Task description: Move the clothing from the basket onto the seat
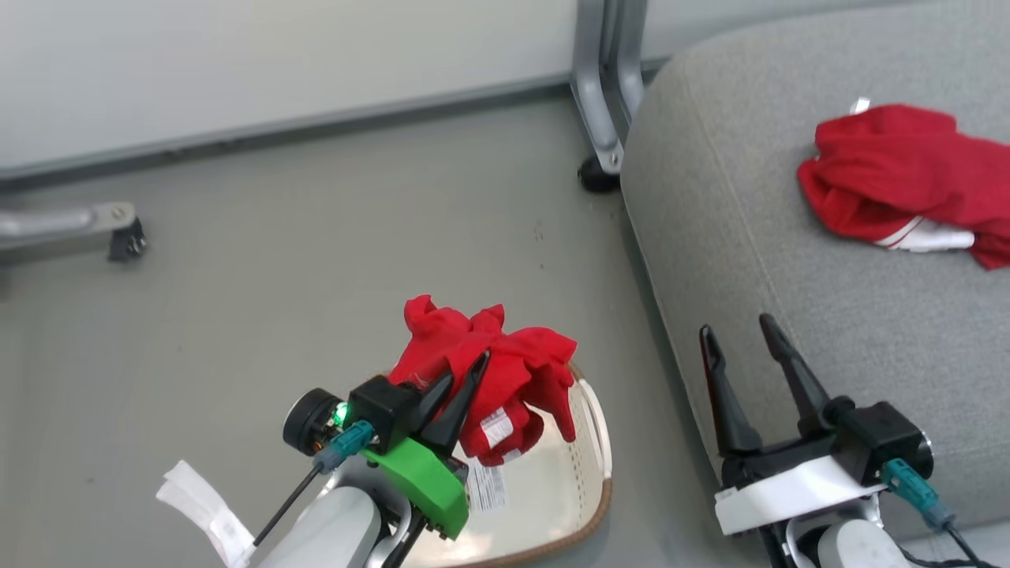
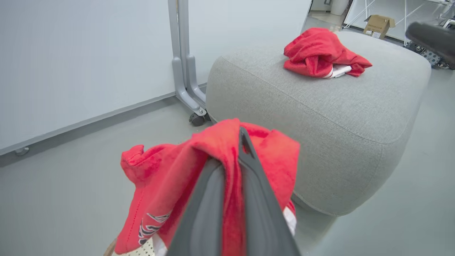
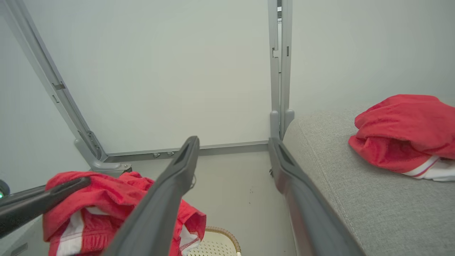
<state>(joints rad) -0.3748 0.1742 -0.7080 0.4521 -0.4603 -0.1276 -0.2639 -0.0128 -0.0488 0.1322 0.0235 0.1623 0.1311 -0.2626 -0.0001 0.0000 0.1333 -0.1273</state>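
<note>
— Since the red garment point(image 1: 505, 355) droops in loose folds from the left claw point(image 1: 465, 368), what is to be expected of it in handling?

— Soft, light and limp cloth is to be expected; no stiffness is shown, and nothing fragile. It is pinched between the narrowly closed fingers and hung above the basket point(image 1: 604, 473), which is stood on the floor beside the seat point(image 1: 750, 237).

— Is the hold judged sound?

— A bunched fold is gripped near the top, so most of the cloth is left dangling; how deep the fold sits between the fingers is hard to tell from the wrist view. A trailing end could be caught on the basket rim; such cloth is best taken at a gathered bunch, not a thin edge.

— And the right claw point(image 1: 735, 326)?

— It is spread wide with nothing in it, by the seat's near edge. A second red garment point(image 1: 899, 173) is laid on the seat top, well apart.
</note>
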